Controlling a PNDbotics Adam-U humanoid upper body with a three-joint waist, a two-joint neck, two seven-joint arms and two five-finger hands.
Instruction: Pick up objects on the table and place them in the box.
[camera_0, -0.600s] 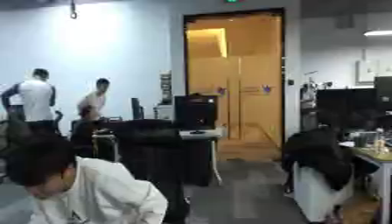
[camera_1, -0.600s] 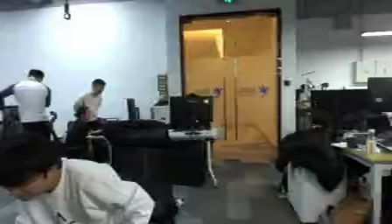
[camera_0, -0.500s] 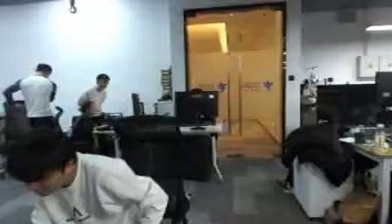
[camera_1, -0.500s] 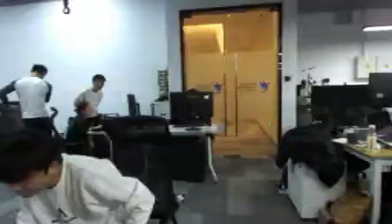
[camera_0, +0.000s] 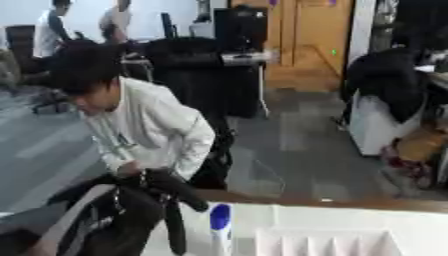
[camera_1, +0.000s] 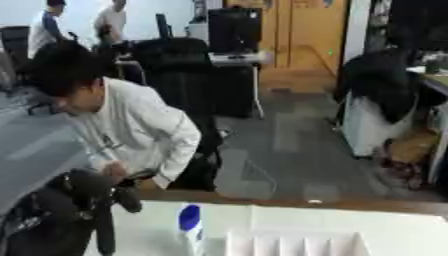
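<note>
The left robot hand shows at the bottom left; the blue-capped white bottle (camera_0: 220, 227) stands upright just left of the white box (camera_0: 324, 242).

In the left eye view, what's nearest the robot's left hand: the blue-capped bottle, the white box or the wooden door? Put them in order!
1. Blue-capped bottle, just right of the left hand.
2. White box, further right, at the bottom edge.
3. Wooden door, far back across the room.
</note>
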